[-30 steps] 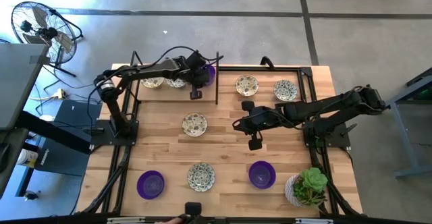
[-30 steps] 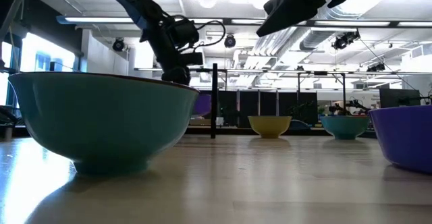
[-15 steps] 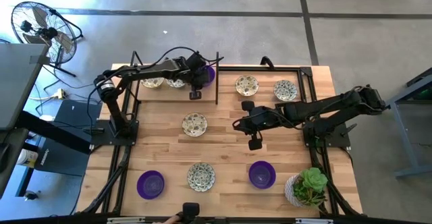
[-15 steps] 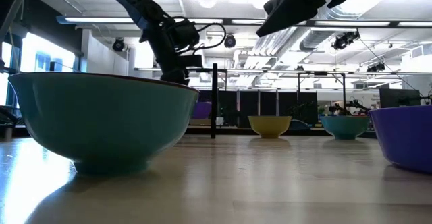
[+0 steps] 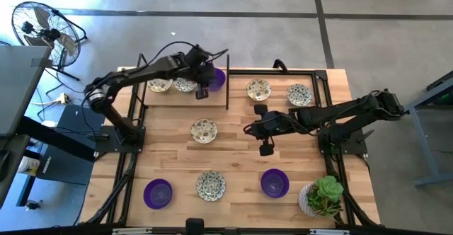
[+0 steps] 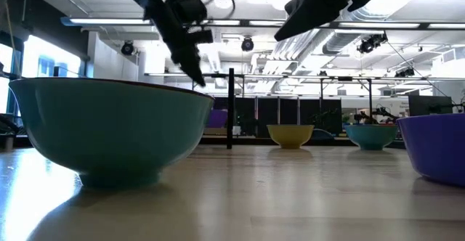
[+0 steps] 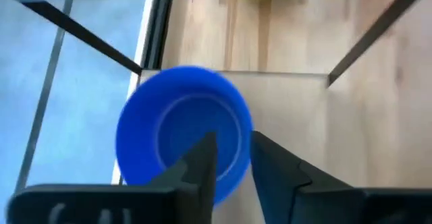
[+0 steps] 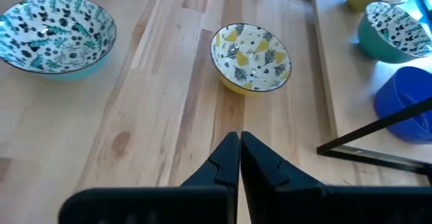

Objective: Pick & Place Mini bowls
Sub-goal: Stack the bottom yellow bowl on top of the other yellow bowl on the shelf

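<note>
A purple mini bowl [image 5: 217, 78] stands upright on the pale board [image 5: 170, 97] at the table's far left, beside two patterned mini bowls [image 5: 185, 86]. My left gripper [image 7: 233, 158] hangs open just above the purple bowl [image 7: 177, 129], its fingers over the near rim and clear of it. My right gripper [image 8: 238, 148] is shut and empty above the table's middle [image 5: 249, 130]. A yellow patterned bowl [image 8: 251, 57] lies ahead of it. More patterned bowls [image 5: 204, 130] and purple bowls [image 5: 274, 182] sit on the wood.
A thin black upright frame [image 5: 228, 79] borders the board right of the purple bowl. A potted green plant [image 5: 322, 196] stands at the near right corner. A large teal bowl [image 6: 109, 128] fills the low view's left. Bare wood lies between the two arms.
My left gripper has risen from the purple bowl and drawn slightly back toward the table's left; the bowl stays on the board. My right arm has kept still.
</note>
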Controlling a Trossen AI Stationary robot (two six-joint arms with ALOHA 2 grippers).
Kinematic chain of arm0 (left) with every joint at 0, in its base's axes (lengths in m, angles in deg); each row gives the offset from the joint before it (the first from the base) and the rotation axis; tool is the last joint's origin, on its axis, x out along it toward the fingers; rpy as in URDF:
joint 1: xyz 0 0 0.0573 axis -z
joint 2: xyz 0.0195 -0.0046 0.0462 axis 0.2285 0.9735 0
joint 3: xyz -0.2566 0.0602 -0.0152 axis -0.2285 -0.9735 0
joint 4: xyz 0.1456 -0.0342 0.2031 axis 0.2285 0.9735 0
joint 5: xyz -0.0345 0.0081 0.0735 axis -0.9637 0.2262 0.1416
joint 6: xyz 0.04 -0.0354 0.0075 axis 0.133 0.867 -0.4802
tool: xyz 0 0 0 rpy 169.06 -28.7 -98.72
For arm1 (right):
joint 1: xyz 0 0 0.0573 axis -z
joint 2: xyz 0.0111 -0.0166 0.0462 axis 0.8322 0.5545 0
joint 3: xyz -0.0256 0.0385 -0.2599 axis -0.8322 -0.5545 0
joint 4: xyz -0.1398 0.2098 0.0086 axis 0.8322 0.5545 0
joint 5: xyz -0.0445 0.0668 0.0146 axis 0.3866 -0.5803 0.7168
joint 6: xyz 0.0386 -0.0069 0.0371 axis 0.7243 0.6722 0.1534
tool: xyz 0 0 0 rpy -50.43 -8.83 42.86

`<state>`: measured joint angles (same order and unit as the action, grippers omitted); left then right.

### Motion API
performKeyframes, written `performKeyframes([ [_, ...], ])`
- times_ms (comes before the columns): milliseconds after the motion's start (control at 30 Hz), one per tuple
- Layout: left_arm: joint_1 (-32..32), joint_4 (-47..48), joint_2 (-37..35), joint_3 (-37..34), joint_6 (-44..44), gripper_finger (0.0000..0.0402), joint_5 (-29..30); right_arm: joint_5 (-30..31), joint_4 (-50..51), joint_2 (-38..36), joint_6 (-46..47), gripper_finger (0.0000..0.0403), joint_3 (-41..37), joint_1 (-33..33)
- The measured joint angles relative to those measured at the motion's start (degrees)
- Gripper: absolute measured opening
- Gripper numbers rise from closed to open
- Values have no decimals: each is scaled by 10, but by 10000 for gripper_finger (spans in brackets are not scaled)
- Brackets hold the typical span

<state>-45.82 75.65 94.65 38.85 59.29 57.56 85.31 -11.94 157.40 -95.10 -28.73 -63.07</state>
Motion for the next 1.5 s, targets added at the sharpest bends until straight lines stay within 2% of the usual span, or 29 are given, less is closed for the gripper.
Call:
performKeyframes([
  [133, 4, -18, -40, -17, 52, 15, -43, 0, 4, 0, 6, 1, 0, 0],
  [267, 4, -116, -84, -81, 119, 10, -84, 4, -44, 0, 26, 1, -24, 9],
  [500, 47, -415, -141, -257, 270, 4, -86, -29, -301, 0, 49, 0, -154, 38],
  [633, 93, -524, -144, -323, 309, 4, -43, -30, -430, 0, 61, 0, -214, 54],
  [867, 141, -510, -130, -330, 425, 5, -57, -30, -540, 0, 60, 0, -255, 72],
  [1100, 178, -519, -124, -323, 409, 5, -62, -23, -550, 0, 52, 0, -255, 80],
  [1300, 185, -534, -124, -323, 402, 3, -54, -24, -554, 0, 48, 0, -262, 80],
  [1500, 234, -523, -144, -323, 372, 1, 11, -20, -677, 0, 67, 0, -330, 80],
])
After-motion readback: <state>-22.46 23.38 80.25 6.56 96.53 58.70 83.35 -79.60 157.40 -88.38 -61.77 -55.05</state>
